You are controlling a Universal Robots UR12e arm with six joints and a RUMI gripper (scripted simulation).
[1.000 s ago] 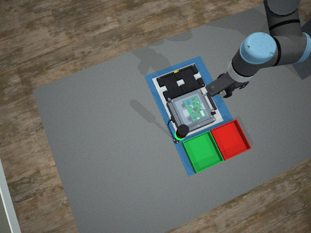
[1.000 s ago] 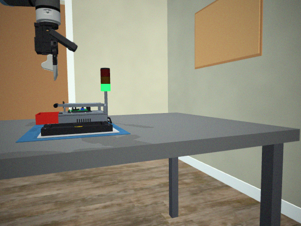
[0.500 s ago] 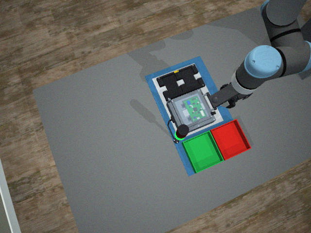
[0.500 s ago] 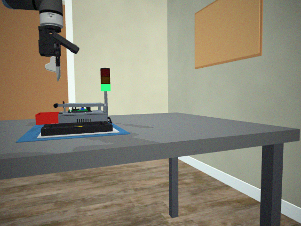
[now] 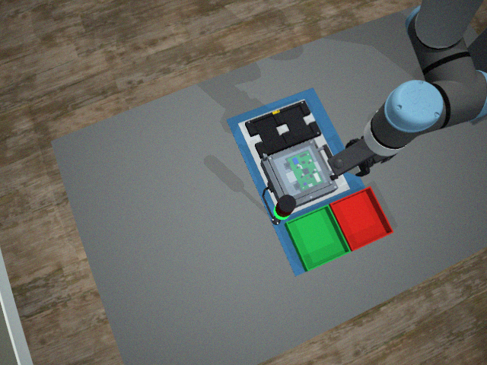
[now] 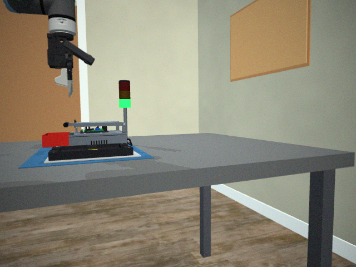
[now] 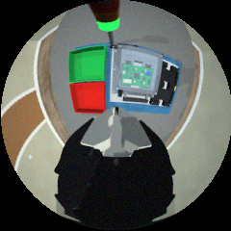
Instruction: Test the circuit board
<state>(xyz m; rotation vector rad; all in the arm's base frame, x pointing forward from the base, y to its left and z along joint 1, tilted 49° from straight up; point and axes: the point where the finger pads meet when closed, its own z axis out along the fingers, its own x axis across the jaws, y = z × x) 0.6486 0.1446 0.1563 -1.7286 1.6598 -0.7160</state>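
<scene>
The green circuit board [image 5: 304,170] lies flat in the grey tester [image 5: 300,174] under the closed lid; it also shows in the wrist view [image 7: 137,76]. The signal light [image 6: 124,102] shows green at its lowest segment. My gripper [image 6: 69,89] is shut and empty, high above the table off the tester's side by the lid handle [image 5: 327,153]. In the wrist view the fingers point down beside the tester's edge. The green bin [image 5: 316,237] and the red bin [image 5: 361,217] stand next to the tester.
The black tray [image 5: 283,126] sits empty behind the tester on the blue mat [image 5: 275,118]. The light's pole [image 6: 125,119] stands at the tester's corner by the green bin.
</scene>
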